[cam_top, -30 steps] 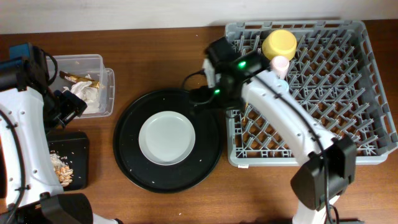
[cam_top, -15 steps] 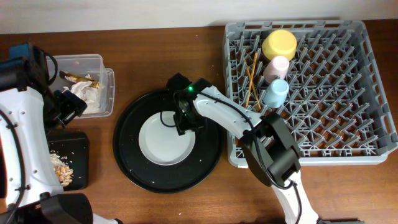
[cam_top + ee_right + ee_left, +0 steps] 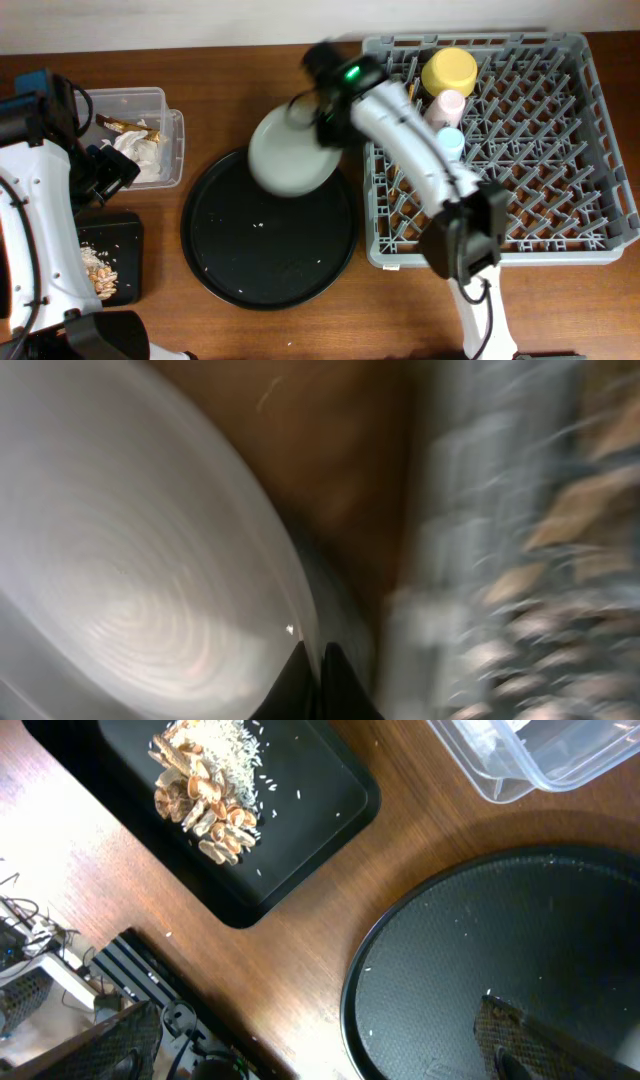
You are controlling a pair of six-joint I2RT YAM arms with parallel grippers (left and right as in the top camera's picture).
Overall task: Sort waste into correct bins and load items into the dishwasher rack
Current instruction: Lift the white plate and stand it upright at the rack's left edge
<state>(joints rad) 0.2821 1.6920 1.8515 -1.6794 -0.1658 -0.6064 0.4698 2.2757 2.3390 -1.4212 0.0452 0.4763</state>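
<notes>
Grip on the grey plate (image 3: 290,155) sits at its upper right edge, where we see the right gripper (image 3: 322,124) clamped onto the rim. The right wrist view is badly blurred, yet the dark fingertips (image 3: 322,672) show at the bottom of the frame, pinching that rim, with the plate's face filling the left.

From overhead, the plate hangs over the top edge of the round black tray (image 3: 270,250), just left of the dishwasher rack (image 3: 500,257), partly above bare wooden table. In the rack's upper left stand the yellow bowl (image 3: 449,70), the pink cup (image 3: 449,103) and the blue cup (image 3: 450,143) in a column (all close beside the right arm). The rows of pegs to the right of them and toward the lower edge show bare.

At the far left of the frame we find the left gripper (image 3: 110,170) between the clear box (image 3: 172,135), which holds the foil wrapper (image 3: 132,145), and the shallow black tray (image 3: 130,235) with the food scraps (image 3: 205,805). Its fingers (image 3: 525,1030) stand spread with nothing between them.
</notes>
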